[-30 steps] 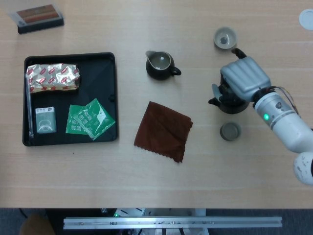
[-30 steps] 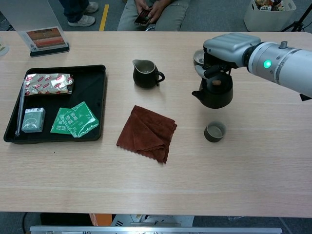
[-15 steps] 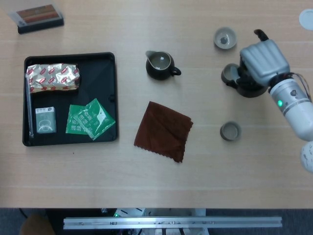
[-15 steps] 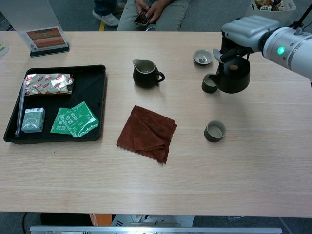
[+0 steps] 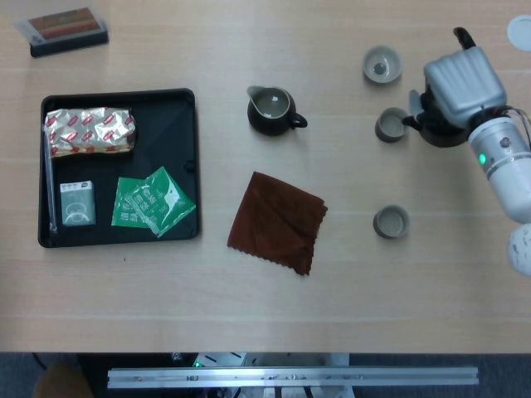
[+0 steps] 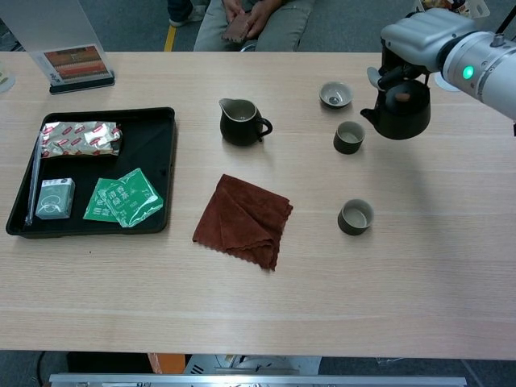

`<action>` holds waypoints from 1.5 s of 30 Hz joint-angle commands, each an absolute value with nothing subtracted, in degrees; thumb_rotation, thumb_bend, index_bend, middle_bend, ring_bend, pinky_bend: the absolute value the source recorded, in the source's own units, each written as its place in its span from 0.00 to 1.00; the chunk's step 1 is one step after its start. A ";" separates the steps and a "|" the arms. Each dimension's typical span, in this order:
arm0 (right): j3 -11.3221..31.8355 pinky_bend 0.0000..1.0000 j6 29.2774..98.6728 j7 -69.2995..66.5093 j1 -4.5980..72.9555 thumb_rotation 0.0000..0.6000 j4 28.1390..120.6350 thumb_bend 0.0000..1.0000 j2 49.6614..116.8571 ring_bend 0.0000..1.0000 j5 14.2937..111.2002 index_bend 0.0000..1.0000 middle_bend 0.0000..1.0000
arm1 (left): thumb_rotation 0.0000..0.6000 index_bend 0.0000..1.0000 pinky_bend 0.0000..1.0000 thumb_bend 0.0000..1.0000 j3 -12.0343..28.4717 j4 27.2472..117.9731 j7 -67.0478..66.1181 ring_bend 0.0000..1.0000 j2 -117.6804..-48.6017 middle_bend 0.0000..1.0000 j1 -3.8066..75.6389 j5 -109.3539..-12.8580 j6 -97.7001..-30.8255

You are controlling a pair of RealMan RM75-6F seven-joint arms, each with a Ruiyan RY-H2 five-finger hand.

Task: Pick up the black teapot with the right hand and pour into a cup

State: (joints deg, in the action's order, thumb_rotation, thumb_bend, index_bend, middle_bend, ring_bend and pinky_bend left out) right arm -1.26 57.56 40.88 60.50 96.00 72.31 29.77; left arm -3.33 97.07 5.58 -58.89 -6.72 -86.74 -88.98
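- Your right hand (image 6: pixel 415 36) grips the round black teapot (image 6: pixel 401 113) from above, holding it near the counter's far right corner; whether it rests on the counter or hangs just above, I cannot tell.
- A second ago you held it lower down the counter, beside the nearer dark olive cup (image 6: pixel 355 217); it has since travelled toward the far edge.
- Its spout now points at the middle dark ceramic cup (image 6: pixel 348 137), just beside it, so that cup looks like your likely target.
- The pale-lined cup (image 6: pixel 334 94) sits farther back, close by.
- The dark pitcher (image 6: pixel 239 122), brown folded cloth (image 6: pixel 243 218) and black tray (image 6: pixel 158 157) lie well apart to the left.
- Your left hand is out of sight.
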 commanded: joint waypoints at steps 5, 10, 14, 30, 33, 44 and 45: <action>-1.08 0.08 57.09 42.78 60.01 0.45 92.98 0.55 73.87 0.87 29.29 1.00 0.91 | 1.00 0.00 0.00 0.22 -3.30 97.17 5.32 0.00 -59.01 0.00 -6.76 -86.55 -88.95; -1.04 0.08 56.65 44.46 59.87 0.45 90.73 0.56 74.96 0.87 28.89 1.00 0.91 | 1.00 0.00 0.00 0.22 -3.33 97.33 5.08 0.00 -59.11 0.00 -6.85 -86.46 -88.97; -0.92 0.08 56.47 45.79 59.79 0.46 89.29 0.56 75.81 0.87 28.45 1.00 0.91 | 1.00 0.00 0.00 0.22 -3.36 97.32 5.06 0.00 -59.18 0.00 -6.98 -86.44 -89.12; -0.18 0.08 58.02 52.86 60.78 0.47 86.66 0.56 78.99 0.86 27.48 1.00 0.91 | 1.00 0.00 0.00 0.22 -3.48 96.91 5.54 0.00 -59.30 0.00 -7.62 -86.35 -89.77; -0.19 0.08 58.21 54.18 60.97 0.47 86.56 0.55 79.32 0.86 27.46 1.00 0.91 | 1.00 0.00 0.00 0.22 -3.44 96.84 5.63 0.00 -59.32 0.00 -7.67 -86.26 -89.78; -0.32 0.08 59.33 58.84 61.68 0.47 86.55 0.56 80.49 0.86 27.82 1.00 0.91 | 1.00 0.00 0.00 0.22 -3.43 96.62 5.78 0.00 -59.44 0.00 -7.81 -86.21 -89.81; -0.30 0.09 59.43 59.14 61.72 0.47 86.54 0.55 80.61 0.86 27.83 1.00 0.91 | 1.00 0.00 0.00 0.22 -3.42 96.61 5.81 0.00 -59.43 0.00 -7.83 -86.20 -89.83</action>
